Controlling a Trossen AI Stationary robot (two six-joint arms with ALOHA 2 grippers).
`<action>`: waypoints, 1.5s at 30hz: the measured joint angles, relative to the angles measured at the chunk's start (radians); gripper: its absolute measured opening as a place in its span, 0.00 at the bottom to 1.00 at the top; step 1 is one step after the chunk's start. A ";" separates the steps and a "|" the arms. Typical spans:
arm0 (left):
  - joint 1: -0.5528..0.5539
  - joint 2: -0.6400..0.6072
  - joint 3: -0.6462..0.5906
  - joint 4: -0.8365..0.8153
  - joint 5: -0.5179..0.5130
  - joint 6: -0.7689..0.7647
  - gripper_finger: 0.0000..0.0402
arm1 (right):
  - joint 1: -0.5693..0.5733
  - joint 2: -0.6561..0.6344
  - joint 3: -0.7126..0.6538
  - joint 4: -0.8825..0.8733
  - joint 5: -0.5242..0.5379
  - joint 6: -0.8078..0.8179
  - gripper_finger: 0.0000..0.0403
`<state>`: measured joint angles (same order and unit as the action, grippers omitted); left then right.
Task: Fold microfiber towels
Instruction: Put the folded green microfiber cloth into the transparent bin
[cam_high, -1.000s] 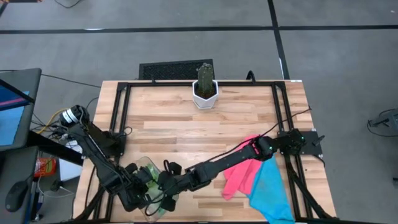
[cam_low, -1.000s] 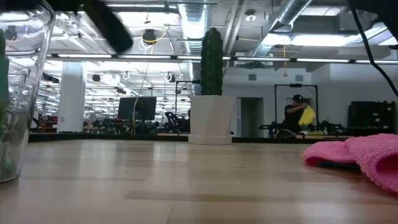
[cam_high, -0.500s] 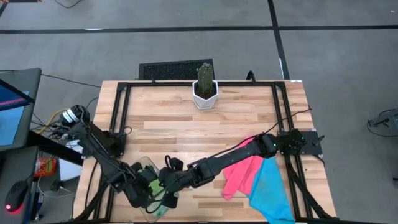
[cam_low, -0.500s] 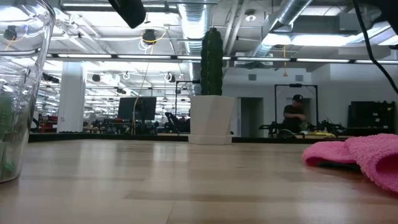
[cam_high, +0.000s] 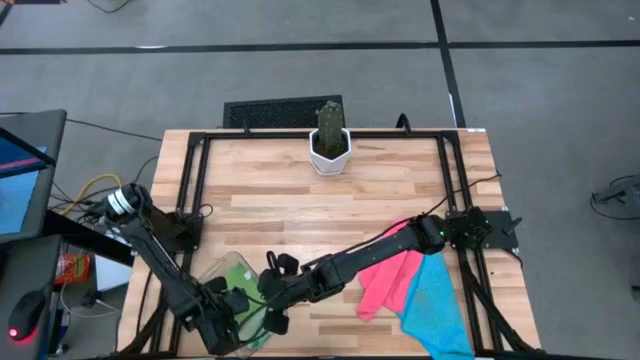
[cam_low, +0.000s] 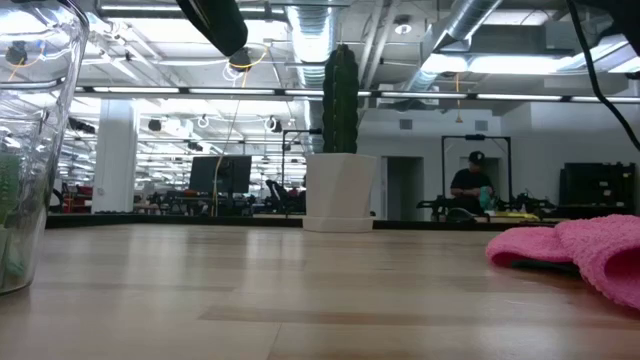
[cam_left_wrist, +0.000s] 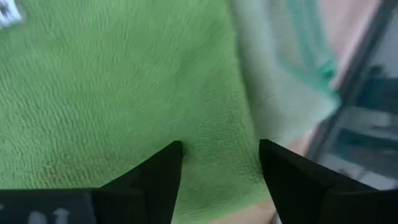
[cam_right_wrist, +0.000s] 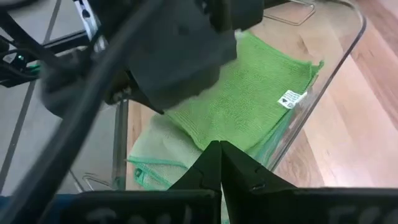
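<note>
Green towel lies below the left gripper, jaws apart; right gripper jaws closed.

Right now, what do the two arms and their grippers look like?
Both arms are dark, near black, built of slim jointed links. The left arm has a white-and-silver ring at its base joint and loose cables beside it. The left gripper has two flat, black, wedge-shaped fingers. The right gripper has matching black fingers tapering to a point.
</note>
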<state>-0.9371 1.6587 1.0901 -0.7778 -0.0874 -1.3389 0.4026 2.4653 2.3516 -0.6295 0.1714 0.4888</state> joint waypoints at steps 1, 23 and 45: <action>0.000 0.014 0.000 -0.009 0.002 -0.003 0.52 | 0.000 0.000 0.000 -0.001 0.000 0.001 0.07; 0.019 0.115 0.000 0.044 -0.009 0.045 0.53 | -0.001 0.001 0.000 -0.027 0.002 0.010 0.08; 0.056 0.038 0.040 -0.029 0.064 -0.004 0.02 | -0.002 0.001 0.001 -0.059 -0.012 0.037 0.07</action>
<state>-0.8809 1.6970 1.1300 -0.8067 -0.0234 -1.3429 0.4011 2.4664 2.3524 -0.6884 0.1589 0.5262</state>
